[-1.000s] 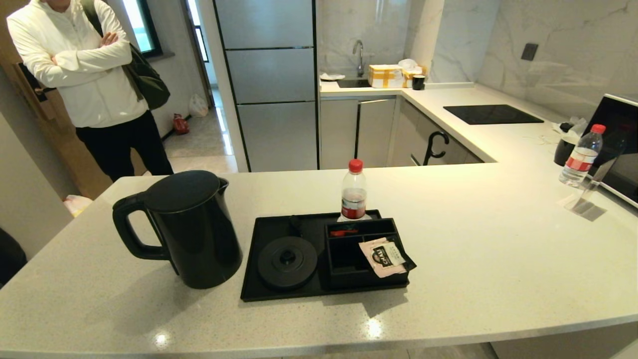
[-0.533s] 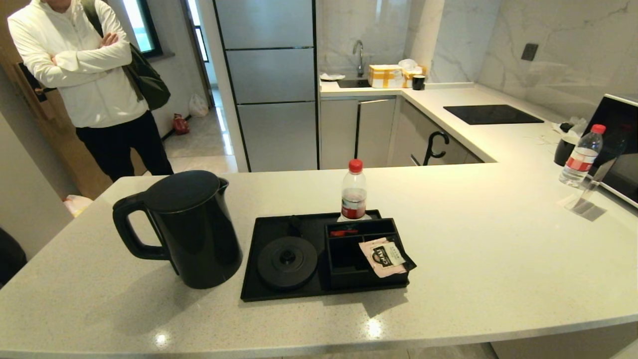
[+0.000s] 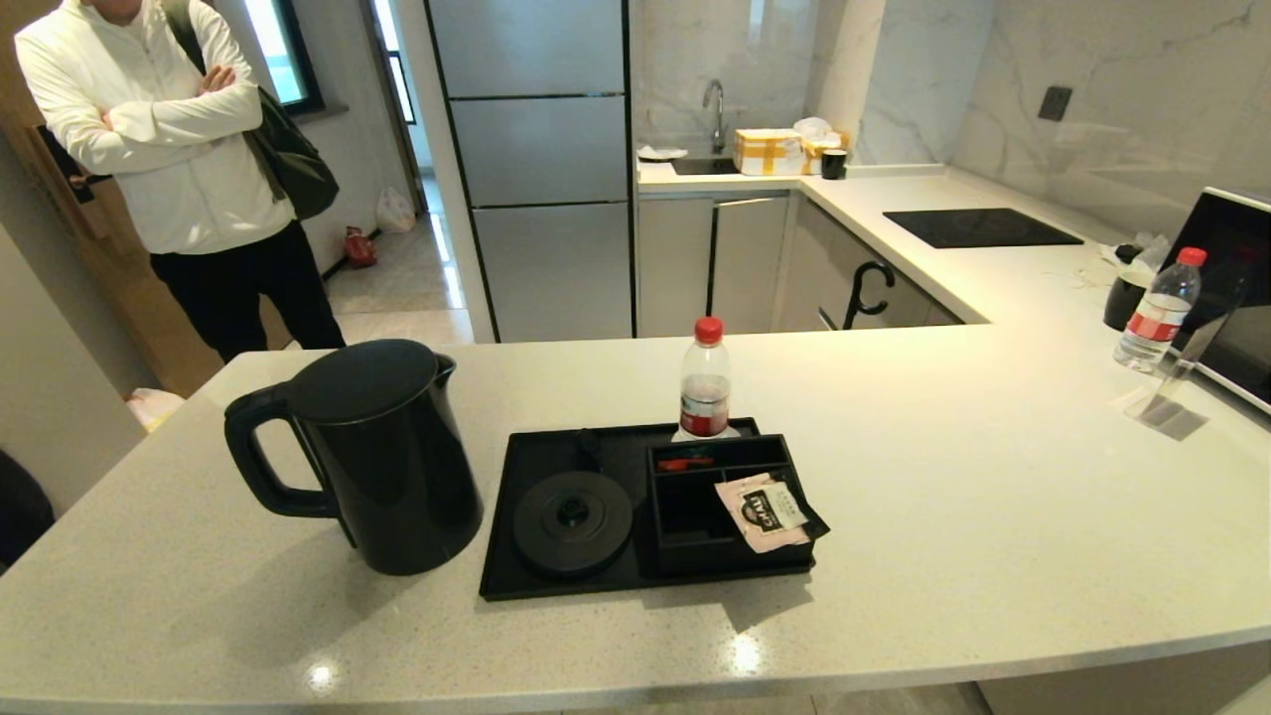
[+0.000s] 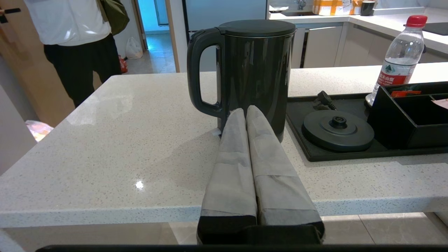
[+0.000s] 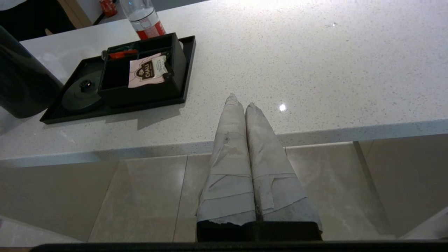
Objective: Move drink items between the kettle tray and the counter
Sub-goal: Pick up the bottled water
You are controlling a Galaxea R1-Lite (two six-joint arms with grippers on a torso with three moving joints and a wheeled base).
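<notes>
Head view: kettle (image 3: 372,452) is stood on the bench (image 3: 943,516) left of centre, off the kettle tray (image 3: 516,581); bottle (image 3: 704,382) behind the tray. Left gripper (image 4: 246,111) and right gripper (image 5: 241,101) are clenched, empty; nothing is grasped yet.

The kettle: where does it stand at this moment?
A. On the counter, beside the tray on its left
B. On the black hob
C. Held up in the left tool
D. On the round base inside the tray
A: the kettle stands on the counter left of the tray, whose round base is bare.
</notes>
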